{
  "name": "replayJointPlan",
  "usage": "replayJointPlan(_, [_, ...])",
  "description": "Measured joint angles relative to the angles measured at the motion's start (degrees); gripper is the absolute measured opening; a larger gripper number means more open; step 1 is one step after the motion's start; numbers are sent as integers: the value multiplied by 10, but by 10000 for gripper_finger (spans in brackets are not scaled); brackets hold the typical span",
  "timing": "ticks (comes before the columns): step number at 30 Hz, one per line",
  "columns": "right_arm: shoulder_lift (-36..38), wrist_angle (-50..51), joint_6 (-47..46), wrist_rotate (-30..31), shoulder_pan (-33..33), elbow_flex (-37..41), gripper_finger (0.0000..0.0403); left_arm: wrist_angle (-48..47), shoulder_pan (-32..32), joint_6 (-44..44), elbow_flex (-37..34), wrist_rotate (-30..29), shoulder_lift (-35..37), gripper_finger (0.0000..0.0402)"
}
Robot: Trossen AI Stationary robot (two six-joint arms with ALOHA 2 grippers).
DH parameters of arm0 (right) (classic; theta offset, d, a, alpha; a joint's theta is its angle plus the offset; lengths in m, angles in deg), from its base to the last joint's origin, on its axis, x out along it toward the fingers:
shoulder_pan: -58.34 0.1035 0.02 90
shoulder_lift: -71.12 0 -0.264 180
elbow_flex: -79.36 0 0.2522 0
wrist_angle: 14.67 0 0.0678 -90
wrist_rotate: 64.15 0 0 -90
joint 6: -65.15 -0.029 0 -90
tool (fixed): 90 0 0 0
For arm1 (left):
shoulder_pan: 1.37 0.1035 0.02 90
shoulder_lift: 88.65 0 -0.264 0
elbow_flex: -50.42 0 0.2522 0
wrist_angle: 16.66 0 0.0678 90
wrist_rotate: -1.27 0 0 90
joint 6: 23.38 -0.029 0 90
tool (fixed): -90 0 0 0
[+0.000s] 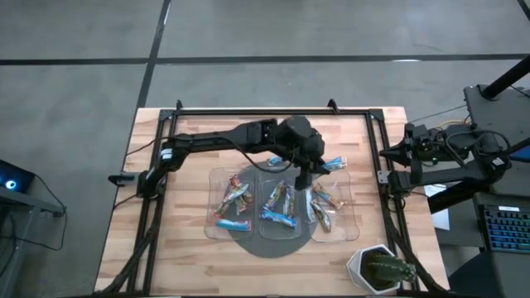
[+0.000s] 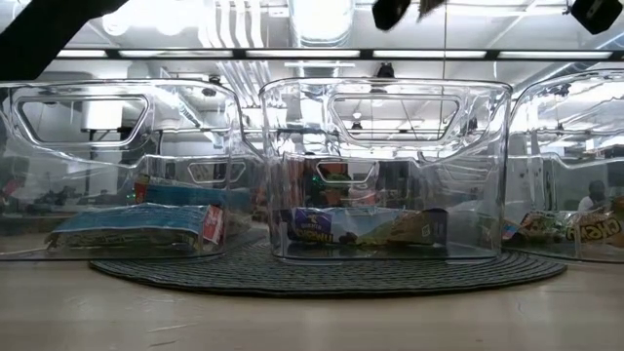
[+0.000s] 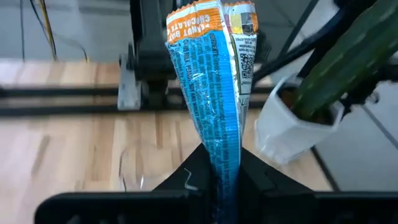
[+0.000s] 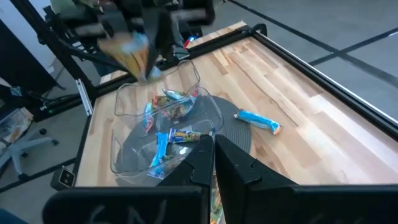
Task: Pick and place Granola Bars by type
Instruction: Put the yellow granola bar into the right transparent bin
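A: How much room was there around the round dark mat [image 1: 269, 242]?

B: Bare wood lay open on every side of it. The black frame rail [image 1: 257, 110] ran along the table's far edge, well beyond the mat, and a potted cactus [image 1: 381, 268] stood at the near right corner, apart from the mat.

A: And the grippers?

B: The left gripper [image 1: 303, 184] hung over the mat, between the middle tray [image 1: 279, 207] and the right tray [image 1: 333, 207], clamped on a blue and orange granola bar [image 3: 214, 93] that stood up from between its fingers [image 3: 186, 177]. The right gripper [image 4: 214, 149] waited off the table's right side, far from the mat, fingers pressed together with nothing in them.

A: What sat in the trays?

B: Three clear trays stood side by side on the mat. The left tray [image 1: 224, 205] held several red-multicoloured and blue bars, the middle one mostly blue bars, the right one orange-brown bars.

A: Anything loose?

B: One blue bar [image 1: 334, 164] lay on the wood just beyond the mat, behind the middle tray.

A: The room?

B: Grey floor with dark lines, and a keyboard [image 1: 507, 232] far right of the mat.
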Motion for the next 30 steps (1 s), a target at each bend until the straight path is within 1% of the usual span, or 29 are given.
replayJointPlan(2, [-3, -1, 0, 0, 0, 0, 8, 5, 0, 0, -24, -1, -3, 24])
replayJointPlan(6, [-4, -1, 0, 0, 0, 1, 8, 55, -5, 19, -82, -2, -6, 24])
replayJointPlan(14, [-5, -1, 0, 0, 0, 3, 8, 194, -7, 72, -182, -1, -6, 24])
replayJointPlan(24, [-5, -1, 0, 0, 0, 3, 8, 375, -9, 104, -285, 1, -6, 24])
replayJointPlan(30, [-5, -1, 0, 0, 0, 3, 8, 454, -11, 129, -326, -2, -6, 24])
